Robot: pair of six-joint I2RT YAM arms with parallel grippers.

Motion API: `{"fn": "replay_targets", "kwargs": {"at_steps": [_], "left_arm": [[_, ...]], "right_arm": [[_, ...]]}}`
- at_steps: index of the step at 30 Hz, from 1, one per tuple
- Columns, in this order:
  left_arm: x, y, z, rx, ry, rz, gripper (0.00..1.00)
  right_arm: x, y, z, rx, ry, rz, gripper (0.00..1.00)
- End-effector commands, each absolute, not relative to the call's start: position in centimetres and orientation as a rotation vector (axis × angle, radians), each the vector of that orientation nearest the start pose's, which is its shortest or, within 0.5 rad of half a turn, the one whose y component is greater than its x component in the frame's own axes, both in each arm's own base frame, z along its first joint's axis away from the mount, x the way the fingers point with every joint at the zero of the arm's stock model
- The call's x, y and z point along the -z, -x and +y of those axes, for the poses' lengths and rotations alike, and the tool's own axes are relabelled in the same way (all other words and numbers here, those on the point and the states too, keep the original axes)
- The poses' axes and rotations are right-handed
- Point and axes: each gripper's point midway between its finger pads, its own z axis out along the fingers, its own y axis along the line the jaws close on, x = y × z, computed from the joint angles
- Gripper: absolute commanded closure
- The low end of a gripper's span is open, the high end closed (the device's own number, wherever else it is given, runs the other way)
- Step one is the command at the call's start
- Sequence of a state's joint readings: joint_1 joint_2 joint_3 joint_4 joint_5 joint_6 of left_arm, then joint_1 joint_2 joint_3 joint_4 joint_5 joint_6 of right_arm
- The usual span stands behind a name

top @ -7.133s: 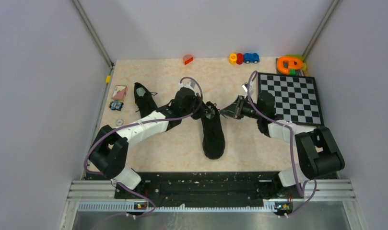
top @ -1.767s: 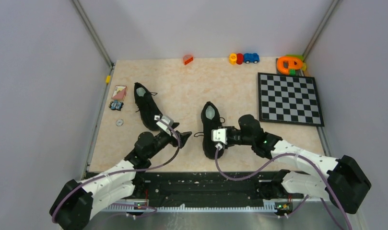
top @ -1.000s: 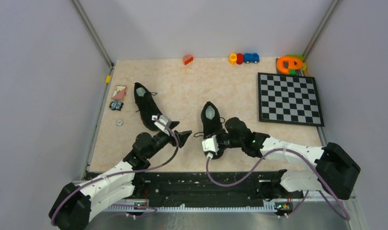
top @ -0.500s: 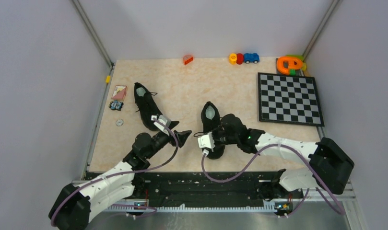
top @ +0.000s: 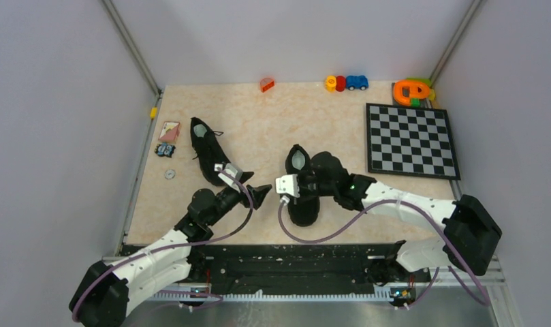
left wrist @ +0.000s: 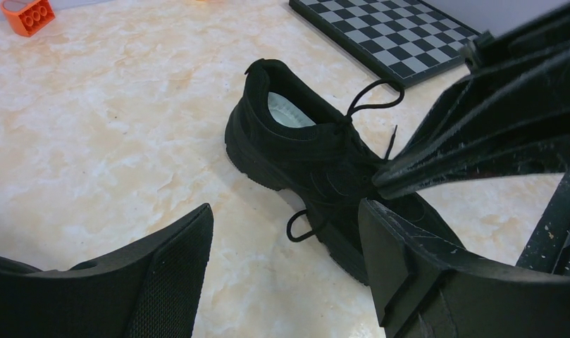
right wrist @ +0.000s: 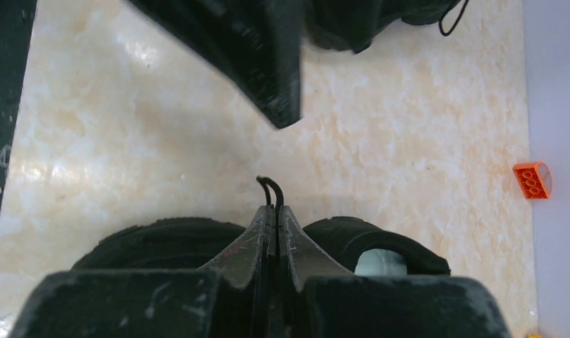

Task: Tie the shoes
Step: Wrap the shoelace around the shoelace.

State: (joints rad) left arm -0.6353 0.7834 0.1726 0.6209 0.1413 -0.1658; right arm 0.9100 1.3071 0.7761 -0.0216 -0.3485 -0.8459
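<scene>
Two black shoes lie on the marble table: one at the left (top: pixel 207 155), the other in the middle (top: pixel 304 203), its pale insole (top: pixel 298 161) showing. My right gripper (right wrist: pixel 275 208) reaches over the middle shoe (right wrist: pixel 162 243), shut on a loop of its thin black lace (right wrist: pixel 270 187) that sticks out past the fingertips. From above, its wrist camera (top: pixel 286 185) hides the jaws. My left gripper (left wrist: pixel 285 210) hovers open just left of that shoe (left wrist: pixel 296 151), nothing between its fingers; another lace loop (left wrist: pixel 301 227) lies on the table beside the sole.
A chessboard (top: pixel 412 139) lies at the right. Toy cars (top: pixel 346 83), an orange brick (top: pixel 267 84) and an orange-green toy (top: pixel 412 90) line the back edge. A small card (top: pixel 169 131) and a washer (top: pixel 169 174) sit by the left wall.
My right gripper has slid left and toward the front across the middle shoe, and its jaws have shut on the lace. The left arm has moved away to the left and its gripper has opened.
</scene>
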Motion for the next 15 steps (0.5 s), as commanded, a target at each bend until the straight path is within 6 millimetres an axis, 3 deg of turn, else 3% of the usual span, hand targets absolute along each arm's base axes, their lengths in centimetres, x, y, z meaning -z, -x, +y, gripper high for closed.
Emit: {"fn": "replay_targets", "kwargs": {"at_steps": [1,9,15], "left_arm": [[-17.7,-23.9,-21.2,0.730,-0.478,1.496,0.21],[-18.0,-24.8,-21.2,0.694,-0.469,1.494,0.22],[-18.1,-25.1,-22.1,0.680,-0.550,1.484,0.23]], "right_arm": [[-17.8,-22.6,34.7,-0.509,1.612,1.339,1.00],[-18.9,-25.7,35.2,-0.607,1.468,1.690,1.00],[-20.5,-27.3,34.5,-0.725,1.286,1.778,1.00]]}}
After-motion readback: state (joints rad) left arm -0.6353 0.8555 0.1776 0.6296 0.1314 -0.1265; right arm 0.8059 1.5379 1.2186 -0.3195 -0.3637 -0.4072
